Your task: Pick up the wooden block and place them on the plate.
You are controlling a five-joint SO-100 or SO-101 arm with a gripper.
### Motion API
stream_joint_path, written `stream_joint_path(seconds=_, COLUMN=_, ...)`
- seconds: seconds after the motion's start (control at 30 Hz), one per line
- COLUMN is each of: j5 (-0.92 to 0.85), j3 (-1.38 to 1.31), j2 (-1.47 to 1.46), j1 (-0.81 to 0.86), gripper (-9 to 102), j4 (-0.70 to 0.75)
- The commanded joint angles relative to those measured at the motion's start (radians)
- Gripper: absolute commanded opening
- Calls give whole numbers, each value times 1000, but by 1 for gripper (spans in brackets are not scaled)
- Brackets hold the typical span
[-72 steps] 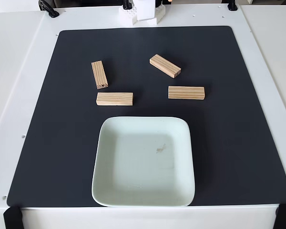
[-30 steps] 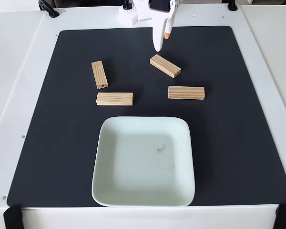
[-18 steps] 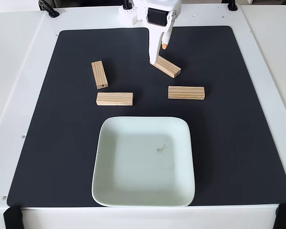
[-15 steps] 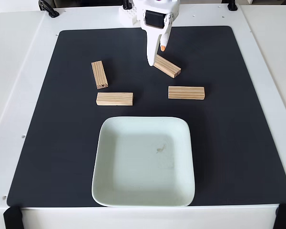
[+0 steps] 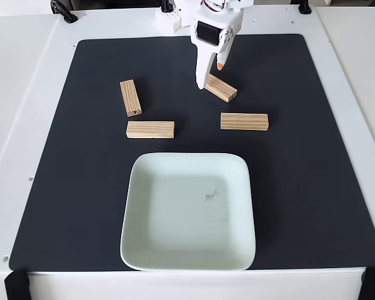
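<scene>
While the plate (image 5: 187,215) sits low on the black mat (image 5: 312,187) with bare mat on both its sides, the four blocks lie above it, left to right: an upright one (image 5: 130,97) up-left, a flat one (image 5: 150,129) just above its top-left edge, a slanted one (image 5: 220,89) up-centre, and a flat one (image 5: 244,121) above its top-right corner. The white gripper (image 5: 210,75) hangs over the slanted block's left end, fingers parted and holding nothing, near the mat's far edge.
</scene>
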Motion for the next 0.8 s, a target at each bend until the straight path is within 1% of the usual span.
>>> stream_joint_path(seconds=0.0, j5=9, j3=-20, j2=-5, j1=0, gripper=29, j4=-12)
stream_joint_path(seconds=0.23, j5=23, j3=-14, j2=-17, j1=-2, gripper=29, j4=-100)
stream_joint_path(seconds=0.6, j5=58, j3=-5, j2=-23, j1=-23, gripper=29, j4=-103)
stream_joint_path(seconds=0.77, j5=72, j3=-21, j2=-77, j1=-21, gripper=29, j4=-106)
